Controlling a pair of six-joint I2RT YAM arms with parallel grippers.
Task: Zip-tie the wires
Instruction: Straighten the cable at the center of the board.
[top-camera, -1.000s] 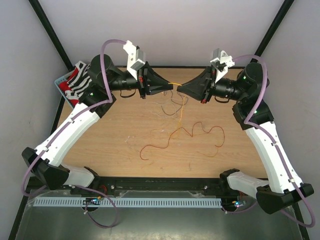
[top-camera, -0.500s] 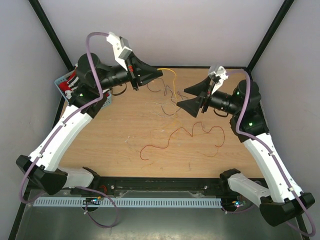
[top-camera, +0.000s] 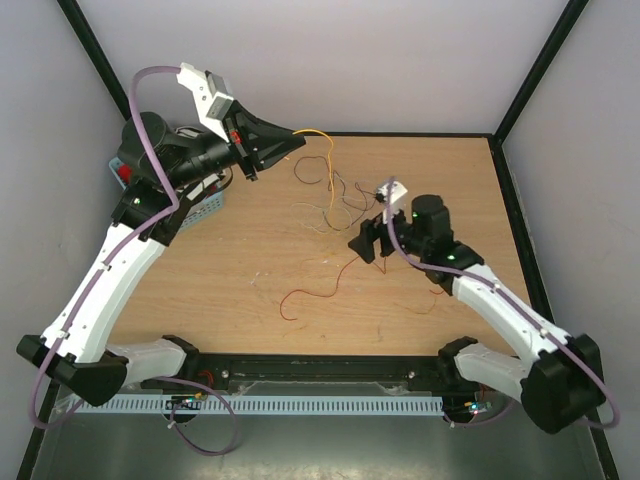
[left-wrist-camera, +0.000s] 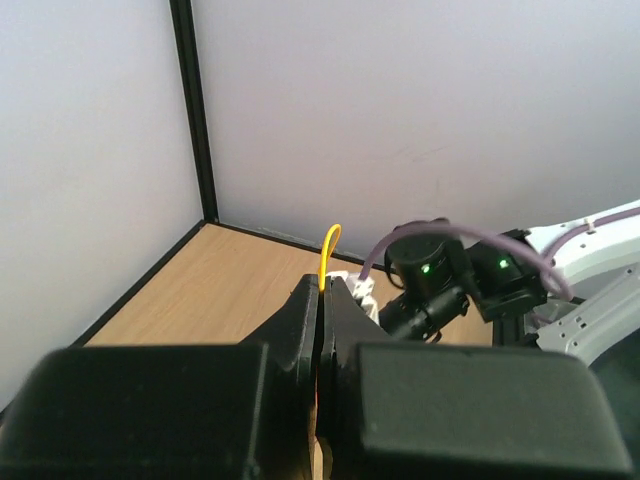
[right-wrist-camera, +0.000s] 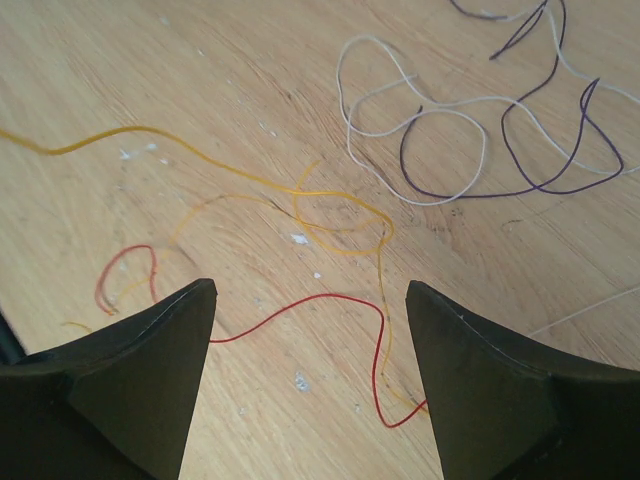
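The wires (top-camera: 335, 205) lie loosely tangled on the wooden table, orange, red, pale and dark strands together. My left gripper (top-camera: 298, 138) is raised at the back left, shut on the end of the orange wire (top-camera: 320, 135), which droops to the table. In the left wrist view the orange wire (left-wrist-camera: 330, 248) sticks up from the closed left gripper (left-wrist-camera: 322, 285). My right gripper (top-camera: 365, 245) points left and slightly down at mid table, open. In its wrist view the right gripper (right-wrist-camera: 310, 295) straddles a red wire (right-wrist-camera: 300, 305), with an orange loop (right-wrist-camera: 340, 228), pale wire (right-wrist-camera: 400, 110) and dark wire (right-wrist-camera: 540, 135) beyond.
A blue basket (top-camera: 205, 205) with red, black and white contents sits at the back left under the left arm. Black frame posts (top-camera: 95, 45) stand at the back corners. A black rail (top-camera: 320, 368) runs along the near edge.
The left gripper rose and drew back to the left, pulling the orange wire with it. The right gripper let go, opened wide and swung down over the wires at mid table.
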